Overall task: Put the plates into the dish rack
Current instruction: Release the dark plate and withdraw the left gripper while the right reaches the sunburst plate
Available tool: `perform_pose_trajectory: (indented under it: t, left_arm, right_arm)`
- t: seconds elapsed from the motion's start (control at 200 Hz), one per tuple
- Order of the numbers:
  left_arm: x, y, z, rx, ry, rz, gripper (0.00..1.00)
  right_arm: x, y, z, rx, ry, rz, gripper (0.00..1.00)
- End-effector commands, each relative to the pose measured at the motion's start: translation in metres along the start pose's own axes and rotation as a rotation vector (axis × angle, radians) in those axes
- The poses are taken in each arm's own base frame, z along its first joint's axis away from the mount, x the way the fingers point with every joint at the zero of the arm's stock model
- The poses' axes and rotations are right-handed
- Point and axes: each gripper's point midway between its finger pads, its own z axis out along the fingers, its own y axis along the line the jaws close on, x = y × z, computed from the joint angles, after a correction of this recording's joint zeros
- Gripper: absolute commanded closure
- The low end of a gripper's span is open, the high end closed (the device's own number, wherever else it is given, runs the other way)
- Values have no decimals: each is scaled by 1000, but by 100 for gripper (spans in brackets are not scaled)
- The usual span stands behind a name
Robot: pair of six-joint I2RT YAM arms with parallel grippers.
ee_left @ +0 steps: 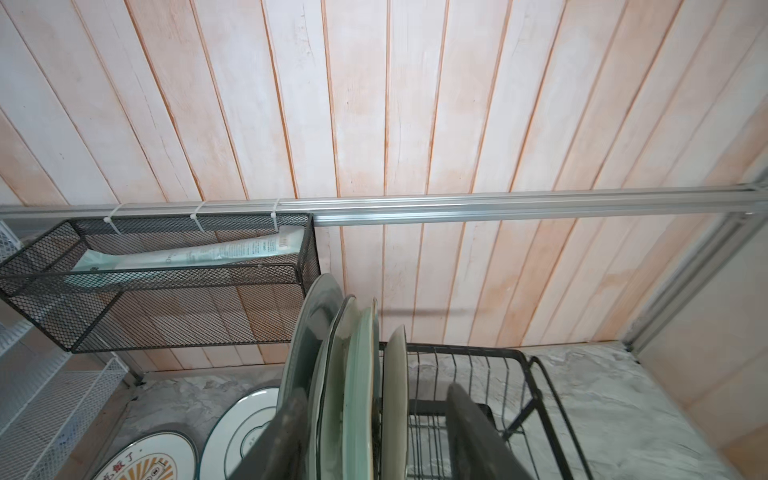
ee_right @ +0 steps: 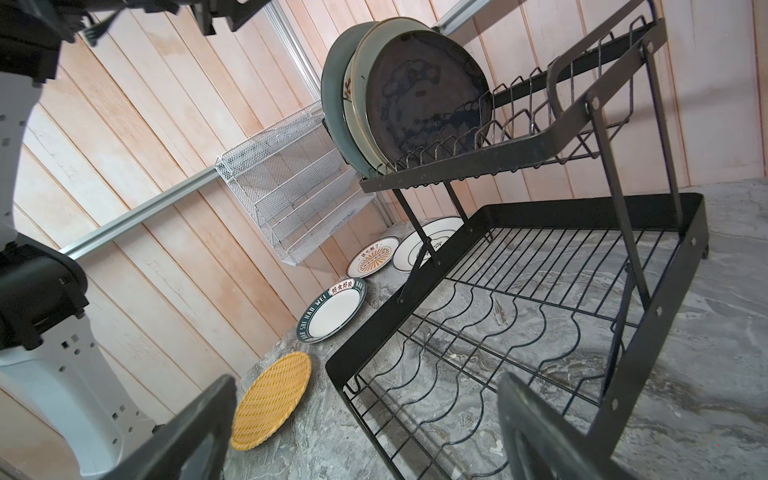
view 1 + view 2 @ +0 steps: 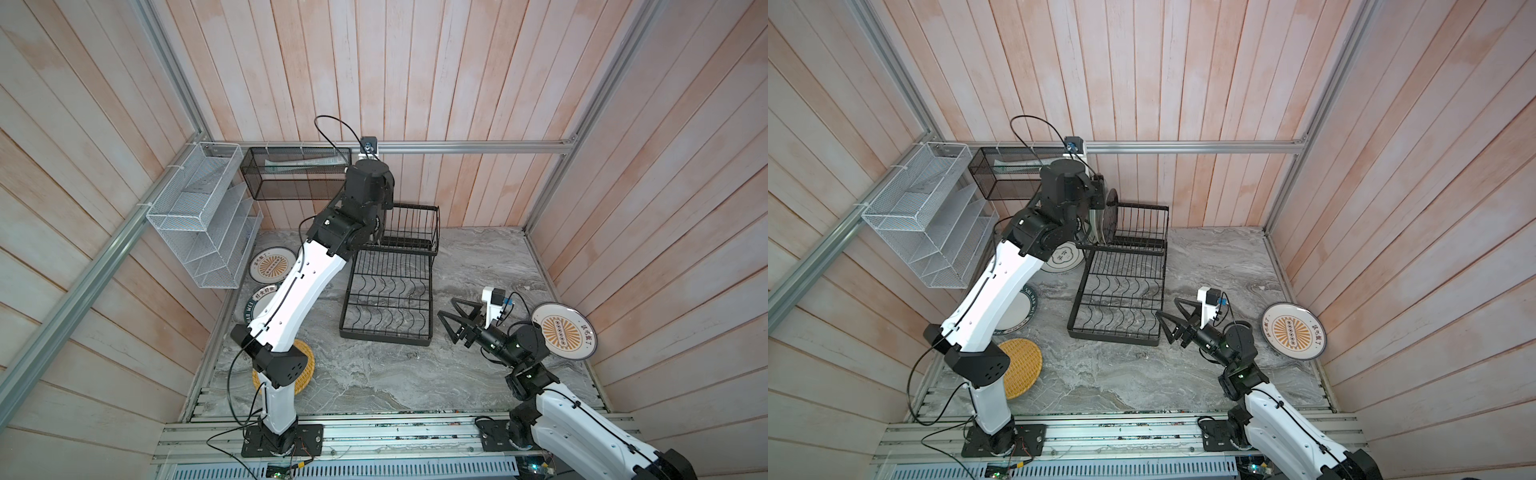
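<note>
- The left claw (image 1: 374, 390) hangs over the left end of the rack's (image 3: 384, 340) upper shelf. Its jaws are parted astride the tops of the standing plates (image 2: 428, 95) and, far as I can see, pinching none.
- If it lifts off crooked, a finger (image 1: 478, 436) could hook a rim. Those plates lean packed together, so one nudge might topple the row.
- The black mesh basket (image 1: 166, 291) on the wall sits near that wrist, so a bump there seems possible.
- The right claw (image 3: 446, 307) is spread wide and empty near the front corner of the lower shelf. A careless swing could shove the light wire frame.
- Five more lie flat on the counter (image 3: 478, 257): a sunburst plate (image 3: 564, 330) by the right wall, and left of the rack a second sunburst plate (image 3: 270, 266), a lettered plate (image 2: 332, 309), a white plate (image 2: 428, 245) and a yellow plate (image 3: 1019, 365).
- Flat on smooth stone, their thin rims give little to grab and may skid into a wall.
- The crockery is glazed, glossy and slick; the yellow one looks woven and ribbed.
- The rack is thin black wire, with wavy slots below and upright prongs above. The counter is veined grey marble.
</note>
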Motion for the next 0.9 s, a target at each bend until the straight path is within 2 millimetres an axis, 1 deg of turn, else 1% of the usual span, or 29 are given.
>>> perform_pose_trajectory:
  t: [0.0, 0.025, 0.03, 0.05, 0.07, 0.075, 0.085, 0.1, 0.11, 0.145, 0.15, 0.16, 0.175, 0.185, 0.22, 0.23, 0.255, 0.295, 0.31, 0.405, 0.425, 0.47, 0.485, 0.555, 0.635, 0.71, 0.775, 0.85, 0.895]
  left_arm:
    - [-13, -4, -45, 176, -8, -85, 37]
    - [-7, -6, -50, 209, 2, -91, 33]
    - [-10, -6, -54, 220, -6, -97, 32]
    - [-4, -6, -60, 254, 5, -104, 28]
    - [-1, -7, -67, 291, 4, -116, 24]
    - [-3, -7, -71, 302, -4, -121, 23]
    - [1, -7, -73, 315, 2, -125, 21]
    - [8, -8, -78, 346, 15, -128, 17]
    - [7, -8, -83, 370, 6, -134, 14]
    - [18, -10, -97, 439, 14, -150, 4]
    - [16, -9, -100, 446, 6, -155, 2]
    - [21, -10, -104, 467, 12, -157, 0]
    - [27, -10, -107, 491, 19, -163, 0]
    - [25, -9, -115, 510, 8, -168, 0]
    - [33, -6, -129, 546, 4, -177, 0]
    - [40, -6, -130, 553, 15, -178, 0]
    - [46, -2, -141, 568, 15, -186, 0]
    - [61, 3, -153, 582, 30, -186, 0]
    - [63, 5, -159, 589, 27, -188, 0]
    - [112, 14, -180, 615, 82, -192, 0]
    - [121, 16, -183, 617, 96, -195, 0]
    - [150, 19, -186, 616, 143, -192, 0]
    - [155, 20, -188, 616, 151, -191, 0]
    - [193, 29, -189, 580, 218, -189, 0]
    - [223, 37, -193, 556, 263, -183, 0]
    - [239, 45, -197, 527, 290, -170, 0]
    - [249, 53, -199, 491, 304, -158, 0]
    - [257, 60, -204, 473, 298, -158, 0]
    - [261, 62, -207, 476, 292, -162, 0]
  right_arm:
    - [-4, -2, 2, 24, -7, -30, 2]
    - [-5, -3, 3, 30, -8, -32, 2]
    - [-4, -3, 2, 31, -8, -32, 2]
    - [-5, -5, 2, 39, -9, -32, 2]
    - [-6, -5, 2, 42, -13, -33, 2]
    - [-6, -5, 2, 42, -13, -33, 2]
    - [-6, -5, 2, 46, -15, -33, 2]
    - [-5, -6, 1, 46, -15, -32, 2]
    - [-6, -5, 1, 46, -20, -34, 2]
    - [-6, -6, 0, 51, -26, -37, 2]
    - [-6, -6, 0, 52, -27, -37, 2]
    - [-7, -7, 0, 55, -30, -37, 2]
    - [-7, -8, -1, 60, -33, -38, 2]
    - [-7, -8, -1, 63, -34, -37, 2]
    - [-8, -11, -2, 77, -39, -40, 2]
    - [-7, -11, -2, 80, -38, -40, 2]
    - [-8, -13, -2, 90, -37, -42, 2]
    - [-9, -14, -1, 104, -34, -45, 2]
    - [-10, -16, -2, 113, -34, -44, 2]
    - [-18, -27, -5, 200, -55, -40, 2]
    - [-20, -31, -6, 227, -60, -42, 2]
    - [-25, -40, -9, 293, -65, -42, 2]
    - [-26, -44, -10, 324, -66, -43, 2]
    - [-35, -63, -17, 460, -65, -39, 2]
    - [-40, -86, -31, 606, -60, -13, 2]
    - [-45, -106, -46, 712, -72, 26, 2]
    - [-47, -128, -62, 795, -68, 97, 2]
    - [-50, -158, -87, 906, -77, 201, 2]
    - [-53, -177, -106, 987, -99, 255, 2]
